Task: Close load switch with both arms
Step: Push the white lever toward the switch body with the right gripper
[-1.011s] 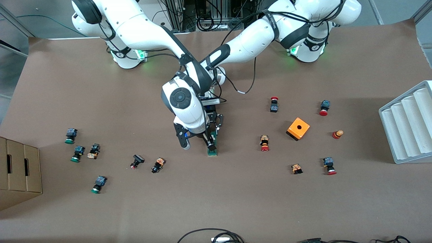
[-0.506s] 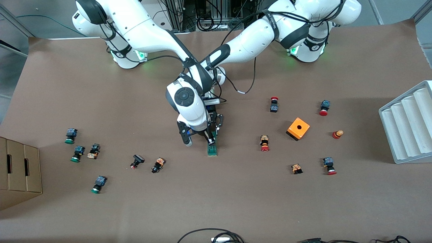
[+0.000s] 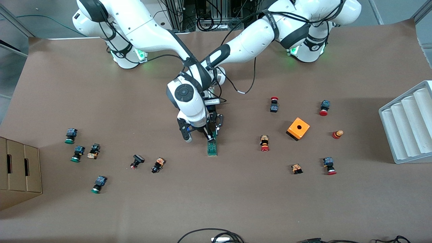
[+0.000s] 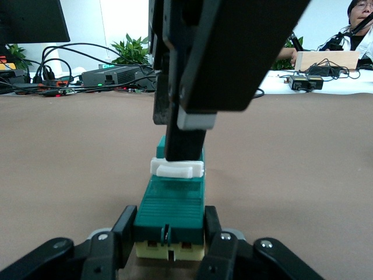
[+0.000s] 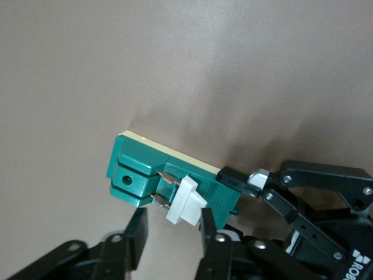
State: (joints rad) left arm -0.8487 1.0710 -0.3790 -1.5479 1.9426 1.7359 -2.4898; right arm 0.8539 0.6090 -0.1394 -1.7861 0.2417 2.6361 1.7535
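Since a second ago the right gripper (image 5: 172, 230) has drawn back up the frame along the load switch (image 3: 212, 147) at the centre. Its fingers stand apart astride the white lever (image 5: 186, 201), while the left gripper (image 4: 169, 233) stays clenched on the switch's end farther from the front camera. Across the brown table (image 3: 236, 202) lie a cardboard box (image 3: 20, 172), green-capped buttons (image 3: 77, 153), an orange cube (image 3: 298, 128) and a grey ribbed tray (image 3: 408, 121). The left wrist view shows cables (image 4: 64, 64) and plants (image 4: 133, 49) along its top.
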